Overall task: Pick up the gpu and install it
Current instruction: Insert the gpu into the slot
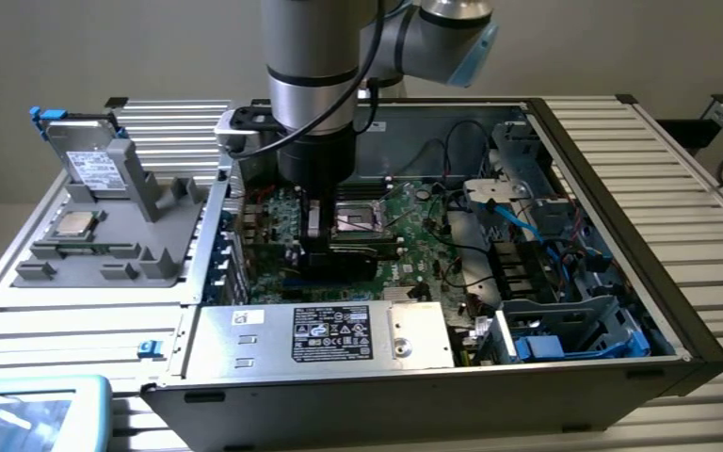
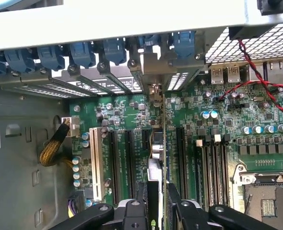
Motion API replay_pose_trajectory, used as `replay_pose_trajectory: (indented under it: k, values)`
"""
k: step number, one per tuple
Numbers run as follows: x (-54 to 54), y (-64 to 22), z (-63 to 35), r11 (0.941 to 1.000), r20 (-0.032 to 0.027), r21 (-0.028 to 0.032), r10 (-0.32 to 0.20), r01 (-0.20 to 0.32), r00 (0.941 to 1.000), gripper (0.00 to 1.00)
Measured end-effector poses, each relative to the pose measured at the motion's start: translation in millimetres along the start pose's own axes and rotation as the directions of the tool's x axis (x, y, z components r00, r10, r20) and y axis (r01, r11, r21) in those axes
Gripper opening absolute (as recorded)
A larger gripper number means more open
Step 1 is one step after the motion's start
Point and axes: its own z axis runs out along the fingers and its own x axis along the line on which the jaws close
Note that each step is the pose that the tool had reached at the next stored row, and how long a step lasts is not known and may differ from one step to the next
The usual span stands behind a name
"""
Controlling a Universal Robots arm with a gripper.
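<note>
Here, tool (image 2: 157,211) tight around the gpu (image 2: 155,165), card on edge over the motherboard (image 2: 132,115).

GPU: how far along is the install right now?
Done: the gpu is picked up and inside the case. In hand: the claw grips it on edge over the motherboard's expansion slots. Left: seating it. I cannot tell whether it has entered a slot, and the claw has not released it.

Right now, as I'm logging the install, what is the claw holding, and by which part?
The gpu, edge-on in the claw, gripped on its two flat faces near the upper edge.
</note>
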Motion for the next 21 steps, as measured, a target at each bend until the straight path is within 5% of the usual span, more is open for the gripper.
replay_pose_trajectory:
  k: [2, 5, 8, 12, 15, 19, 21]
  values:
    - [0.1, 0.0, 0.0, 1.0000, 0.0054, -0.0017, 0.000, 0.000, 1.0000, 0.27]
    - [0.7, -0.2, 0.1, 1.0000, 0.0062, -0.0017, 0.000, 0.000, 1.0000, 0.27]
    - [4.1, -0.4, 0.3, 1.0000, 0.0153, -0.0026, 0.000, 0.000, 0.9999, 0.27]
    - [4.1, -0.4, 0.3, 1.0000, 0.0156, -0.0026, 0.000, 0.000, 0.9999, 0.27]
    - [4.5, -0.5, 0.7, 1.0000, 0.0273, -0.0035, -0.001, 0.001, 0.9996, 0.27]
    - [4.7, -0.5, 0.7, 1.0000, 0.0293, -0.0038, 0.000, 0.001, 0.9996, 0.27]
    - [6.5, -0.7, 0.9, 1.0000, 0.0370, -0.0045, -0.001, 0.001, 0.9993, 0.27]
